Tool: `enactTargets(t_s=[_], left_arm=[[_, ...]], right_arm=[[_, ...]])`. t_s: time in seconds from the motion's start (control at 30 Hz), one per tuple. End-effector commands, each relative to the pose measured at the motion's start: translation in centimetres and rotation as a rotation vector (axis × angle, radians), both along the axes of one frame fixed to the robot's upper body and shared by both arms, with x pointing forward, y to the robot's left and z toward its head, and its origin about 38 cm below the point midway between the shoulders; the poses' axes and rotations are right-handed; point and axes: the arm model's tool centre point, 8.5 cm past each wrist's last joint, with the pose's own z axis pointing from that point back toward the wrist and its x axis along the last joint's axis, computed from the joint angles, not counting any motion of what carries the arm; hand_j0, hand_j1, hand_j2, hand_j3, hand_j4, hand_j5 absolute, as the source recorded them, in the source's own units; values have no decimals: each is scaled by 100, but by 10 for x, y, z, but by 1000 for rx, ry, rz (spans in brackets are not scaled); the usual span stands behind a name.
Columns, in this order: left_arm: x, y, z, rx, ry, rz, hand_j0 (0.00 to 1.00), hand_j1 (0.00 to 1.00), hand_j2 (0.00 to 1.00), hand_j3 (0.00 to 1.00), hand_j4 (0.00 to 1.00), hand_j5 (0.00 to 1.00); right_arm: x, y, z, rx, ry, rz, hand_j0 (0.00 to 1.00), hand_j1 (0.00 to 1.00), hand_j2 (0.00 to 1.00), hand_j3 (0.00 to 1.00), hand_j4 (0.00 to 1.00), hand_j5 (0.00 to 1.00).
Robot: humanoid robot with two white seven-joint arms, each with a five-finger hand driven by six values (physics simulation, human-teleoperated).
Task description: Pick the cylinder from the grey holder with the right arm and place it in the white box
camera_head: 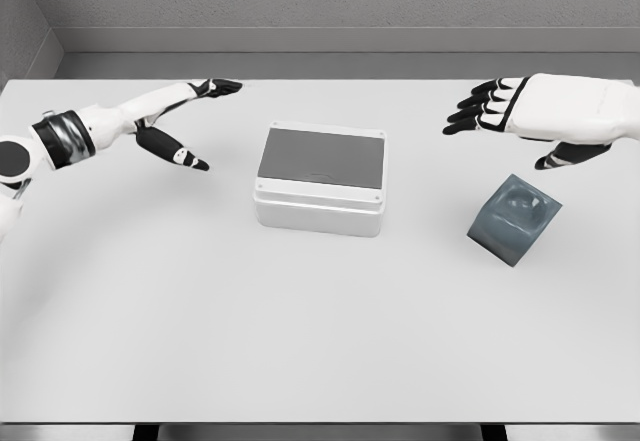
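Observation:
A white box [320,181] with a dark grey inside stands at the table's middle. The grey holder [514,218] lies tilted on the table to the right, its hollow facing up toward me. I see no cylinder in the holder, in the box or in either hand. My right hand [500,111] hovers above and behind the holder, fingers spread and pointing left, holding nothing. My left hand [205,121] reaches in at the left, fingers stretched out and thumb down, apart from the box.
The white table [300,341] ends at a grey wall behind. The table's front edge runs along the bottom of the view.

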Motion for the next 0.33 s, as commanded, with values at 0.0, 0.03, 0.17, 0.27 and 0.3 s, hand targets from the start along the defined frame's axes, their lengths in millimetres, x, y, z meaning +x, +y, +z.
enactTargets(t_s=[0.0, 0.03, 0.17, 0.27, 0.3], left_arm=[[3, 19, -5, -1, 19, 55, 100, 100, 100, 100, 100, 100], [3, 22, -7, -2, 24, 63, 100, 100, 100, 100, 100, 100], [5, 35, -9, -9, 32, 100, 100, 100, 100, 100, 100, 100], [6, 44, -11, -9, 29, 114, 100, 100, 100, 100, 100, 100], [6, 45, -12, -8, 31, 117, 100, 100, 100, 100, 100, 100]], right_arm=[[0, -1, 1, 5, 1, -3, 100, 100, 100, 100, 100, 100], [0, -1, 1, 5, 1, -3, 100, 100, 100, 100, 100, 100], [0, -2, 1, 3, 1, -6, 100, 100, 100, 100, 100, 100], [0, -2, 1, 2, 2, -7, 100, 100, 100, 100, 100, 100], [0, -2, 1, 2, 2, -7, 100, 100, 100, 100, 100, 100]])
